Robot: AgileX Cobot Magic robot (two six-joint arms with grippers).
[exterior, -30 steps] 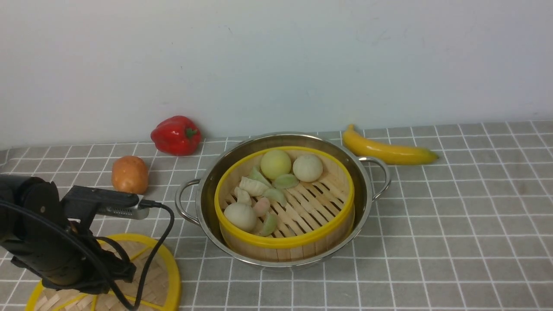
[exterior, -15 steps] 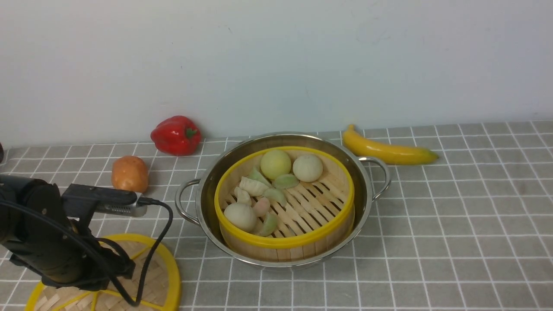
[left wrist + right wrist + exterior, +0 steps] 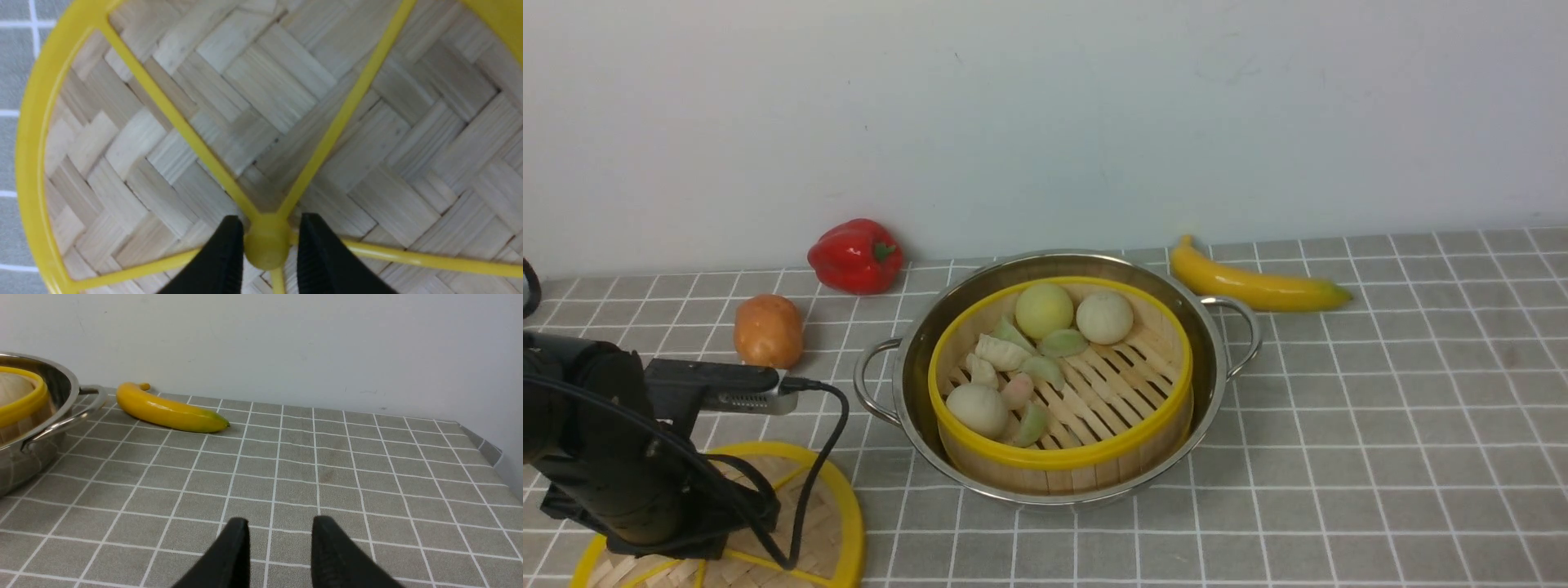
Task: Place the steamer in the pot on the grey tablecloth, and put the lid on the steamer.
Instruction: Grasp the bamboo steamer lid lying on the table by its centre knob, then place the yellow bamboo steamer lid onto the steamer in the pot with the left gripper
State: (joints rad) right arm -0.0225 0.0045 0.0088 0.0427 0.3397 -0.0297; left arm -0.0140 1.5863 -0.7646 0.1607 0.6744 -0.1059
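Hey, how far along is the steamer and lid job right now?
Done: the steamer sits inside the pot. In hand: the left gripper has its fingers on either side of the lid's knob, the lid flat on the grey tablecloth. Left: lift the lid onto the steamer.

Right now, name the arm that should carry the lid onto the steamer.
Left. The left gripper already straddles the lid's centre knob. The right gripper hangs empty over the grey tablecloth, past the pot holding the steamer.

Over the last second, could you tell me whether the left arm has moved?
Yes. In the front view the left arm has sunk slightly toward the lid, while the potato beside it stayed put.
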